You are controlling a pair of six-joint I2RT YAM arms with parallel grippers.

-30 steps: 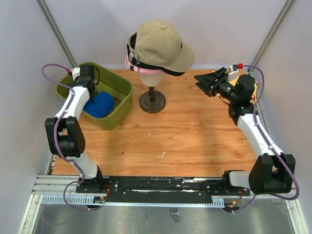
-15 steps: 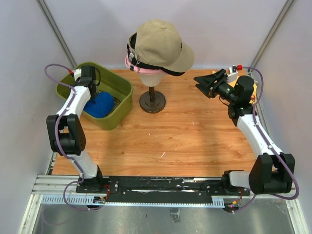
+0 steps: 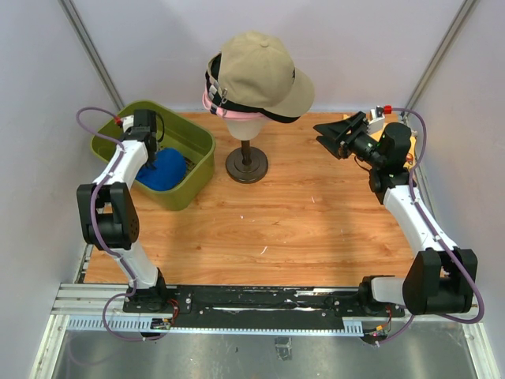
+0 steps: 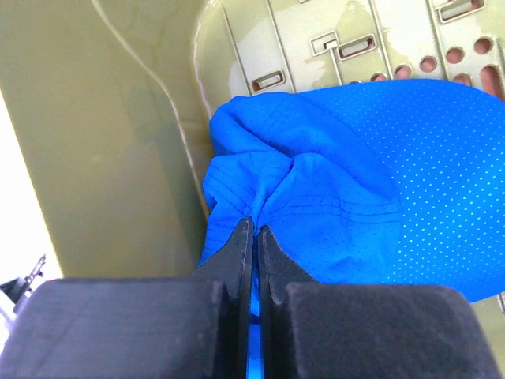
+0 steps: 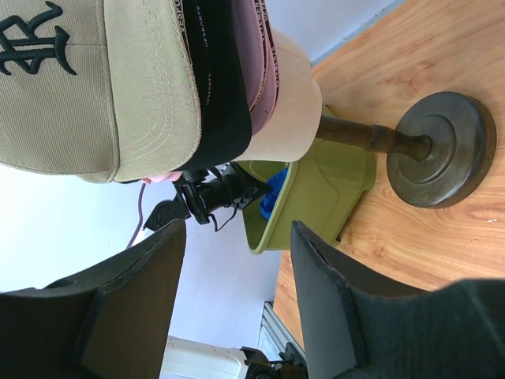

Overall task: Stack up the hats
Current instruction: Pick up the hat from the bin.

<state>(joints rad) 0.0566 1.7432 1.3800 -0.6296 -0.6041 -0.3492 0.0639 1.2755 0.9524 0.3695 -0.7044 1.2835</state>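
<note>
A bright blue hat (image 3: pixel 162 170) (image 4: pixel 347 181) lies in the olive-green bin (image 3: pixel 193 142). My left gripper (image 3: pixel 148 155) (image 4: pixel 254 225) reaches down into the bin and is shut on a bunched fold of the blue hat's fabric. A beige hat (image 3: pixel 260 73) (image 5: pixel 87 87) sits on top of a stack on the mannequin head, with a black hat (image 5: pixel 221 103) and a pink hat (image 3: pixel 211 103) (image 5: pixel 264 55) under it. My right gripper (image 3: pixel 333 134) (image 5: pixel 237 260) hovers open at the back right, pointing toward the stack, with nothing between its fingers.
The mannequin head's dark round stand (image 3: pixel 246 164) (image 5: pixel 442 150) rests on the wooden table (image 3: pixel 300 213) beside the bin. Grey walls close in the back and sides. A metal rail (image 3: pixel 260 304) runs along the near edge.
My left gripper has lowered a little into the bin and shut on the blue hat's fabric. The right arm has shifted slightly, then held still.
</note>
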